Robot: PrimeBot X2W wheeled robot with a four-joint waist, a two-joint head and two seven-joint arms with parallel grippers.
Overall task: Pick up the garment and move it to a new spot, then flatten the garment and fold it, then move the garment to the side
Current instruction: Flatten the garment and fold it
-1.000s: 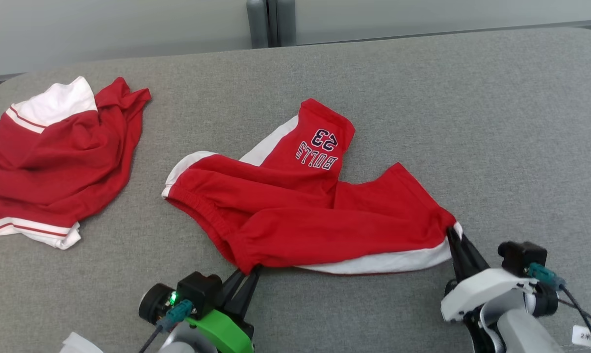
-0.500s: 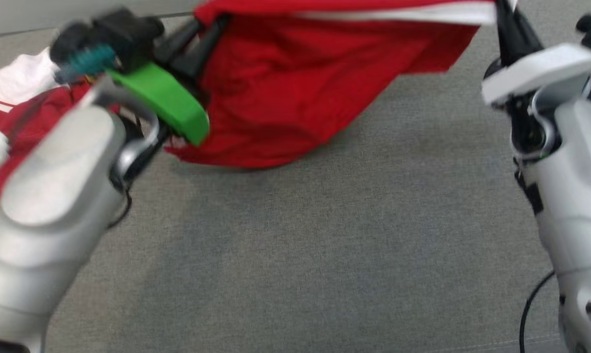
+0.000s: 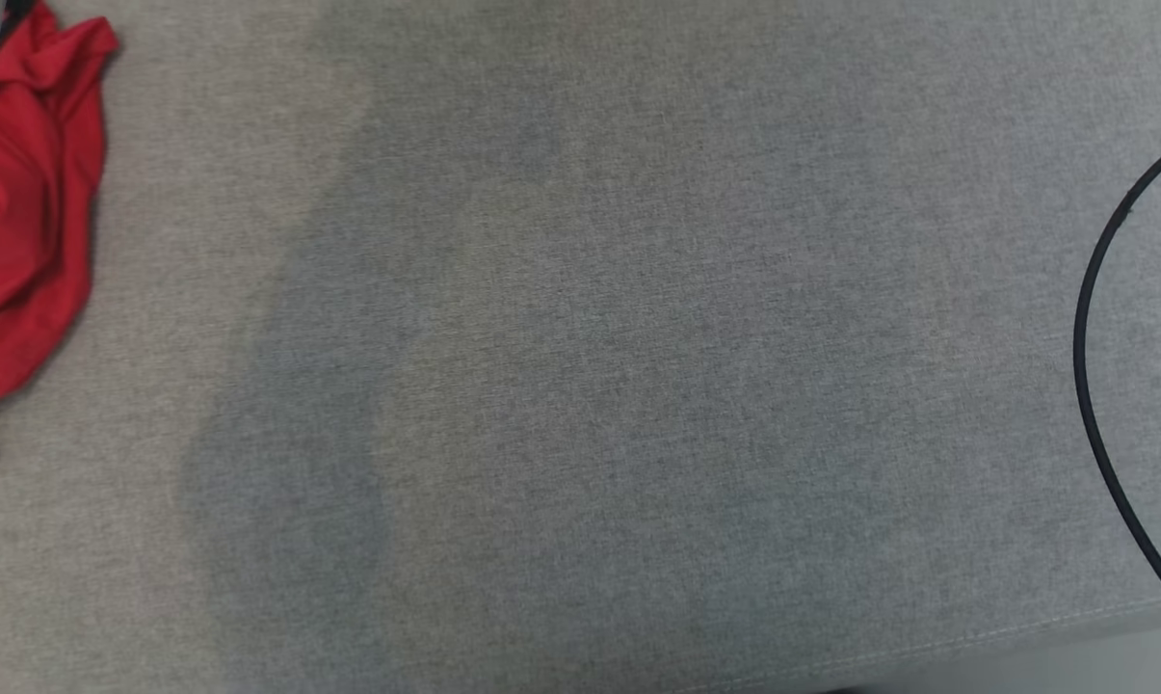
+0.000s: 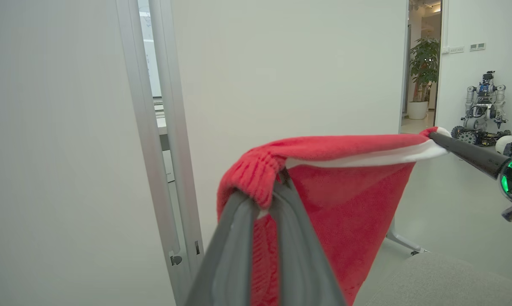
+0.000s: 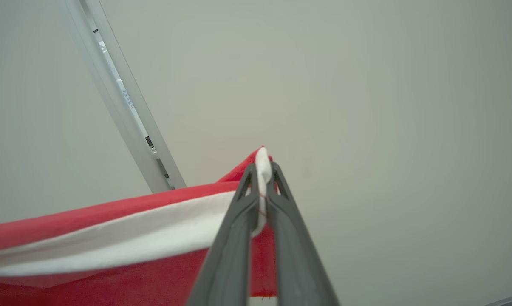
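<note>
The garment [image 4: 345,204] is a pair of red shorts with a white side stripe, hanging in the air in front of a pale wall. In the left wrist view my left gripper [image 4: 267,187] is shut on its gathered red waistband. The stripe runs taut to the right, where my right gripper [image 4: 440,140] pinches the other corner. In the right wrist view the right gripper [image 5: 262,174] is shut on the white and red edge of the garment [image 5: 111,221], which stretches off to the left.
The grey fabric table [image 3: 590,386] lies below in the head view. A second red garment [image 3: 21,212] lies at its left edge. A black cable [image 3: 1091,386] curves down the right side. A door frame [image 4: 154,127] stands behind.
Both grippers have lifted the garment off the table and up out of the head view. The head camera has shifted too, and now looks at bare table.
</note>
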